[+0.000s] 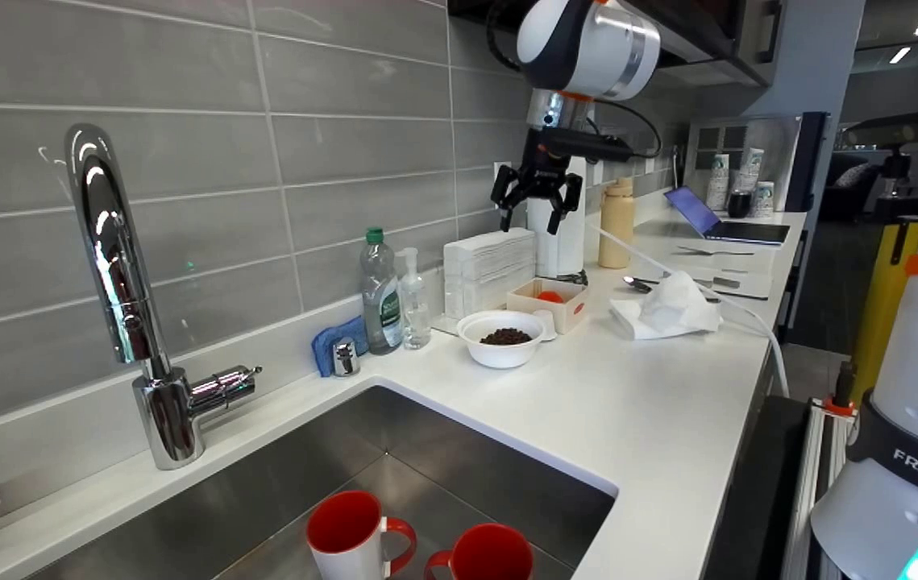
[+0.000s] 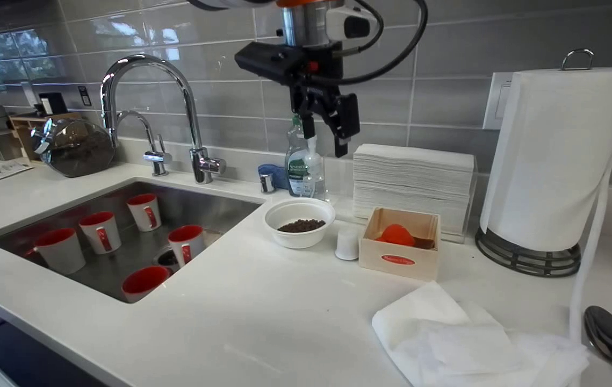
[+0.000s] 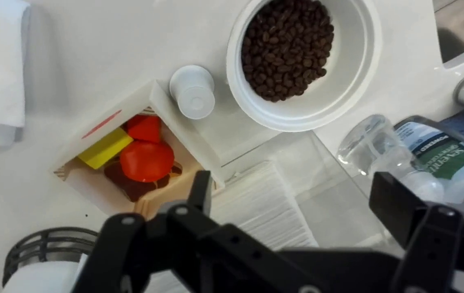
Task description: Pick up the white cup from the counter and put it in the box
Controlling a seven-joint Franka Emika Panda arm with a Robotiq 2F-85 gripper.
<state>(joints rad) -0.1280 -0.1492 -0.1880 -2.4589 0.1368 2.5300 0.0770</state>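
Note:
The small white cup [image 2: 347,244] stands on the counter between a white bowl and the wooden box, seemingly with its narrow base up. In the wrist view the cup [image 3: 194,92] is whole. In an exterior view the cup [image 1: 548,325] is partly hidden by the bowl. The open-topped wooden box [image 2: 398,264] holds red and yellow things; it also shows in the wrist view [image 3: 100,122] and in an exterior view [image 1: 576,319]. My gripper [image 3: 291,183] is open and empty, high above the napkin stack. The gripper shows in both exterior views [image 1: 529,225] [image 2: 325,142].
The white bowl [image 2: 299,236] with coffee beans stands beside the cup. A napkin stack [image 2: 414,180], soap bottles [image 1: 382,298] and a paper towel roll [image 2: 558,161] line the wall. A crumpled napkin [image 1: 672,308] lies in front. The sink [image 1: 507,451] holds red-and-white mugs.

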